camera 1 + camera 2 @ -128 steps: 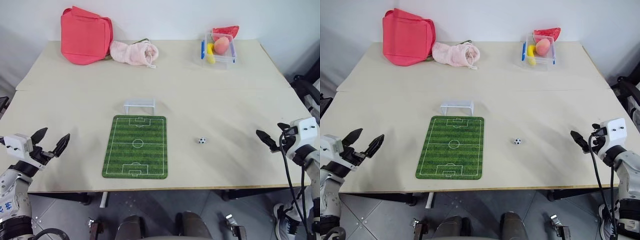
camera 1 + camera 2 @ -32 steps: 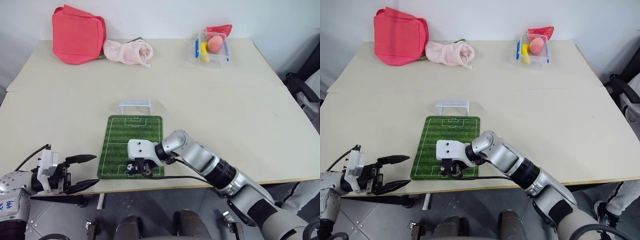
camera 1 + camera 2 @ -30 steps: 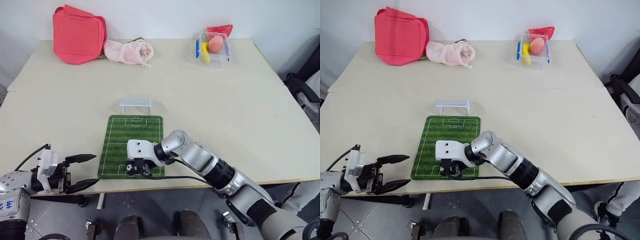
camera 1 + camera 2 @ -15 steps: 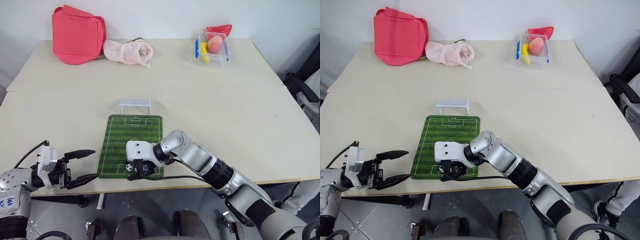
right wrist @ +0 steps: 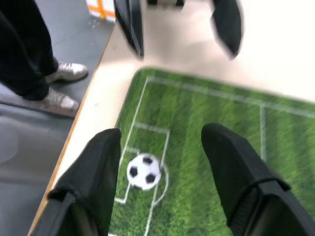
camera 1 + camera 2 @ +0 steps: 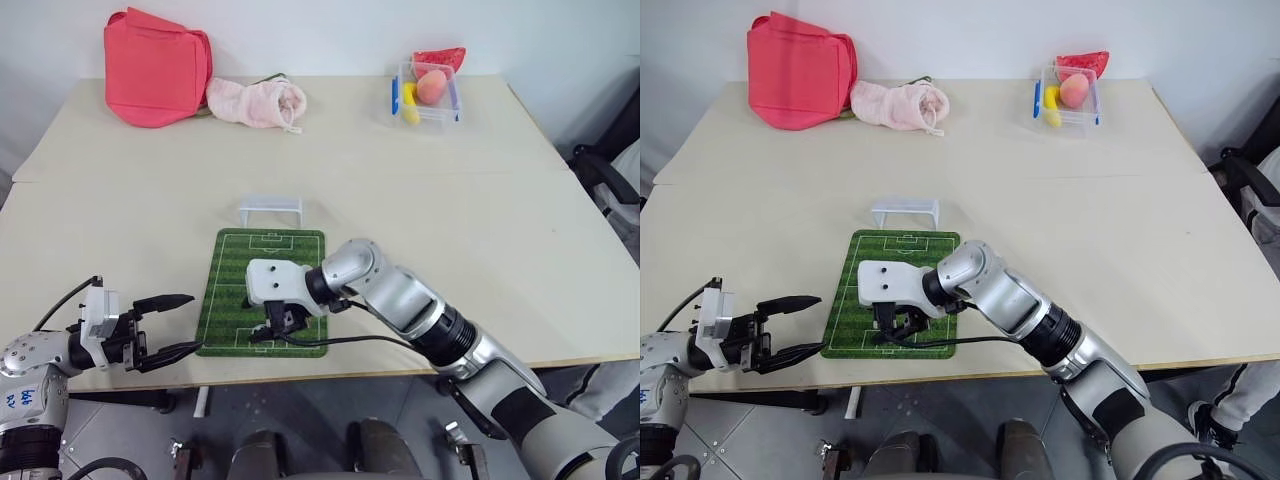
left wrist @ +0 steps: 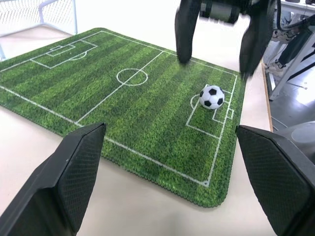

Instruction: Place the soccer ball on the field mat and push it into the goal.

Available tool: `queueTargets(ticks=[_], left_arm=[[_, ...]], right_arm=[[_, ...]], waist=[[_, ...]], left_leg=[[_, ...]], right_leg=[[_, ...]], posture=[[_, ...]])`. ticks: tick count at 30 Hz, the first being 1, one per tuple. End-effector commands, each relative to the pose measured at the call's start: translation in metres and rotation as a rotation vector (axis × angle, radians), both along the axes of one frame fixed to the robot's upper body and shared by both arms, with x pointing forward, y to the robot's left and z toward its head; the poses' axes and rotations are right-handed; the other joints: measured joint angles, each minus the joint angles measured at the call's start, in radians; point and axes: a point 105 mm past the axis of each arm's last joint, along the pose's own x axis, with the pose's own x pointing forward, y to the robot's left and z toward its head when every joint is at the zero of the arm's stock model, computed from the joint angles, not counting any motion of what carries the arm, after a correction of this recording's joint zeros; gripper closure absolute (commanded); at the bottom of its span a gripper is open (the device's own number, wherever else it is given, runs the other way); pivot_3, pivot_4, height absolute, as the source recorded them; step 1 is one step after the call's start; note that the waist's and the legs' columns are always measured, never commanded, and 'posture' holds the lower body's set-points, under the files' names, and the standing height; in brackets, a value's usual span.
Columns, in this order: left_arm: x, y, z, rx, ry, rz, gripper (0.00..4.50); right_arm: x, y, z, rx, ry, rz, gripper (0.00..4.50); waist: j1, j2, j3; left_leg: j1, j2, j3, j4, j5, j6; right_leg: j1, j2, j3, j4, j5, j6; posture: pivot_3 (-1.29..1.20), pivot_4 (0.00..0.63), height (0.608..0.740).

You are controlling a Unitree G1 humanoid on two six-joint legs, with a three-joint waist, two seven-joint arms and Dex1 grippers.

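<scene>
**Ball Down on the Mat, Right Tool Hanging Above It**

Right arm reaching across from the right, elbow bent, wrist angled downward over the near end of the field mat [image 6: 262, 290]. Right tool [image 6: 277, 322] with fingers parted and nothing between them, hanging just above the soccer ball [image 5: 143, 171], not touching it. Soccer ball resting on the mat's near penalty area, directly below and between the right tool's fingers [image 5: 231, 189] in the right wrist view; mostly hidden behind that tool in the head views.

Left arm low at the near left, forearm roughly level, left tool [image 6: 162, 326] pointing toward the mat's near left edge, just beside it and apart from it. Fingers spread wide, holding nothing; soccer ball beyond and between them in the left wrist view.

Goal [image 6: 271, 209] upright on the surface [image 6: 480, 210], just past the mat's far end, well beyond both tools.

Far edge of the surface: red bag [image 6: 155, 66], pink cloth pouch [image 6: 256, 102], clear box of toy fruit [image 6: 428, 93], all well away from both tools.

A person's dark trouser legs and shoes [image 5: 59, 86] on the floor beside the surface, cut off by the picture edge.
</scene>
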Motion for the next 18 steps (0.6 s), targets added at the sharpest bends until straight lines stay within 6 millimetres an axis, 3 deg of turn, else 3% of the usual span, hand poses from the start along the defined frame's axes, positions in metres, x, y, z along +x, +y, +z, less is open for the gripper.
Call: queueTargets(ticks=[1, 6, 13, 18], left_arm=[[-0.003, 0.002, 0.003, -0.002, -0.007, -0.008, 0.00], [-0.004, 0.004, 0.004, 0.000, -0.004, -0.007, 0.00], [-0.008, 0.004, 0.003, 0.003, 0.020, -0.014, 0.00], [-0.009, 0.002, 0.004, 0.005, 0.025, -0.018, 0.00]], right_arm=[[-0.021, -0.002, 0.006, 0.032, 0.026, 0.045, 3.00], [-0.028, 0.002, -0.002, 0.042, 0.067, 0.000, 4.48], [-0.039, 0.004, -0.012, 0.062, 0.197, -0.080, 4.48], [-0.032, 0.010, -0.027, 0.065, 0.259, -0.141, 4.48]], waist=[[0.002, 0.000, 0.000], [-0.002, 0.000, 0.000], [0.000, 0.000, 0.000], [0.000, -0.001, 0.000]], left_leg=[[0.000, 0.000, -0.001, 0.000, 0.000, 0.000], [-0.001, 0.000, 0.001, 0.001, 0.000, 0.000], [0.000, 0.000, 0.001, 0.001, 0.000, 0.000], [0.000, 0.000, 0.001, 0.001, 0.000, 0.000]], right_leg=[[0.000, 0.000, -0.001, 0.000, 0.000, 0.000], [0.000, 0.000, -0.001, -0.001, 0.000, 0.000], [0.000, 0.001, 0.000, -0.001, 0.000, 0.000], [0.000, 0.001, 0.000, -0.001, 0.000, 0.000]], posture=[[0.00, 0.150, 0.740], [0.00, 0.150, 0.740], [0.00, 0.150, 0.740], [0.00, 0.150, 0.740]])
